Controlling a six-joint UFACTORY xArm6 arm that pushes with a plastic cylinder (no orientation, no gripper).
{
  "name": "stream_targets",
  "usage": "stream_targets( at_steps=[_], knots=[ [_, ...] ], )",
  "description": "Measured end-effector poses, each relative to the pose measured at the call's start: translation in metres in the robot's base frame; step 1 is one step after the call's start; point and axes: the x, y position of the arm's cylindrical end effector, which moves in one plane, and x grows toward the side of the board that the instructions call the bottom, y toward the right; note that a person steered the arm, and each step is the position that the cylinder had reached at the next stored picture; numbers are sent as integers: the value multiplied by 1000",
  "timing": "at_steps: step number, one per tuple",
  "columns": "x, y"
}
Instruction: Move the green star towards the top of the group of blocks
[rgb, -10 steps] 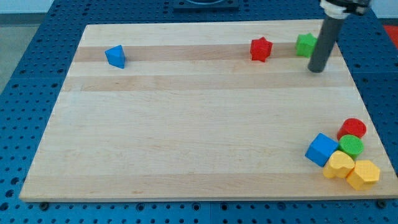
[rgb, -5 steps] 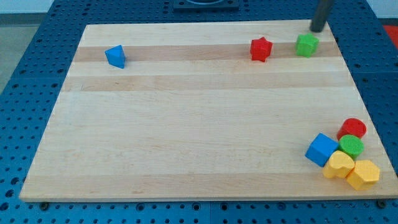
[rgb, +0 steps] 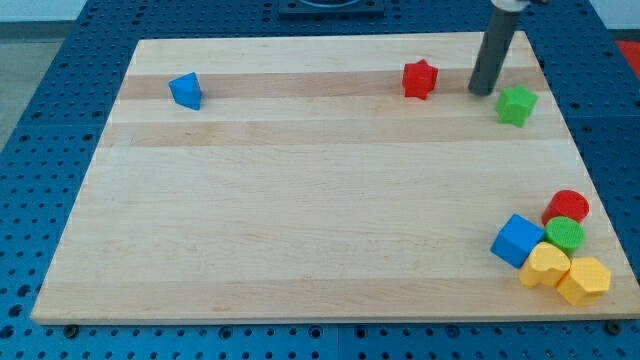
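My tip (rgb: 482, 92) rests on the wooden board (rgb: 300, 200) near the view's top; it is a bare rod, nothing gripped. Green star (rgb: 516, 105) sits just to the view's right of the tip and slightly below it, close but contact cannot be judged. Red star (rgb: 420, 79) lies to the tip's left, apart. Blue block (rgb: 186, 90) is far left. Well below the tip, toward the right: a cluster of red cylinder (rgb: 567, 207), green cylinder (rgb: 565, 234), blue cube (rgb: 517, 240), and two yellow blocks (rgb: 546, 265) (rgb: 584, 280).
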Motion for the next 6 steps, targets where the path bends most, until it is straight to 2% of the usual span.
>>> stream_targets(
  at_steps=[1,2,4,5,6],
  knots=[
    [-10,33],
    [20,49],
    [85,18],
    [132,17],
    [147,17]
  ],
)
